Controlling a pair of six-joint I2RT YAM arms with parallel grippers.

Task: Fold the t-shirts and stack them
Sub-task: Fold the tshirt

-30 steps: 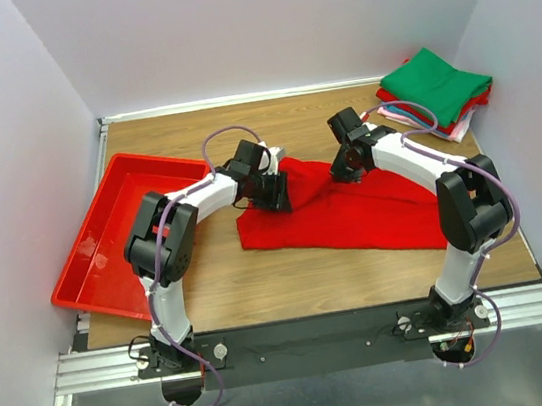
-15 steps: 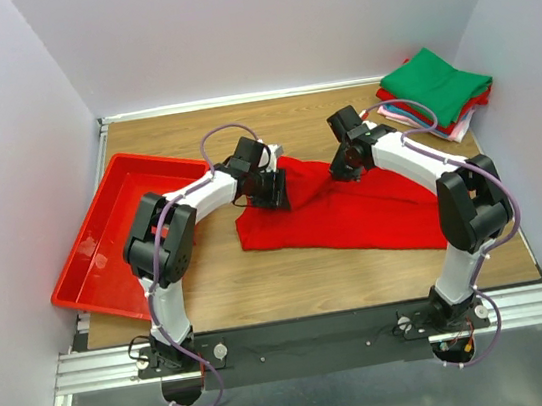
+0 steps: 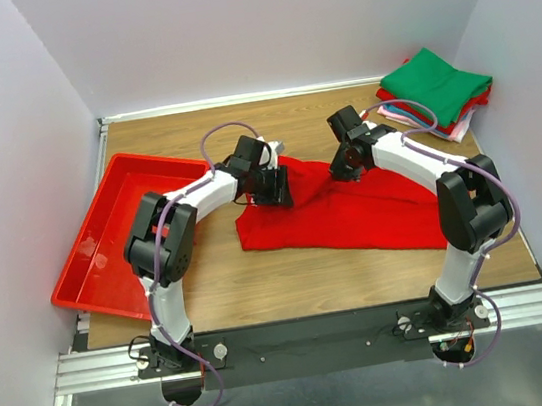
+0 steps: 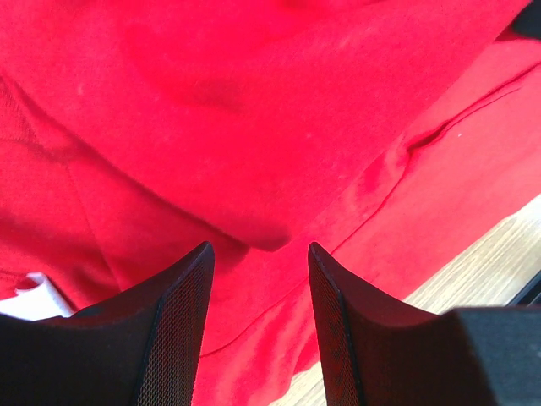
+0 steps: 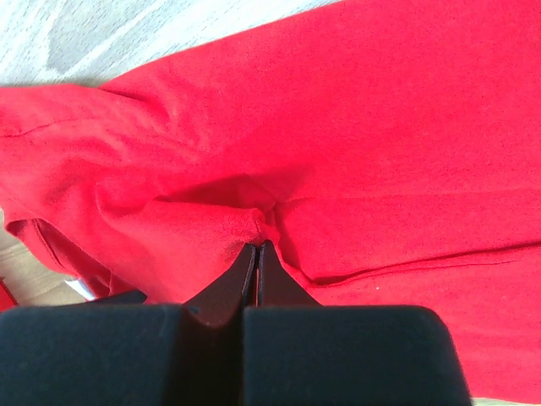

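Observation:
A bright red t-shirt (image 3: 354, 217) lies spread and rumpled across the middle of the table. My left gripper (image 3: 279, 188) hovers over its left end, open, with only cloth (image 4: 254, 127) showing below the gap between the fingers (image 4: 259, 247). A small white tag (image 4: 38, 298) peeks out at the left. My right gripper (image 3: 340, 167) is at the shirt's upper edge, shut, and pinches a raised fold of the red cloth (image 5: 211, 224) at its tips (image 5: 256, 246). Folded t-shirts (image 3: 435, 89), green on top, are stacked at the back right corner.
A red plastic tray (image 3: 104, 236) sits tilted at the table's left edge. Bare wood (image 3: 262, 285) shows in front of the shirt. Grey walls close in the left, back and right sides.
The left gripper has moved slightly, the right one has stayed still, and the cloth between them has shifted a little. Neither gripper has changed its state.

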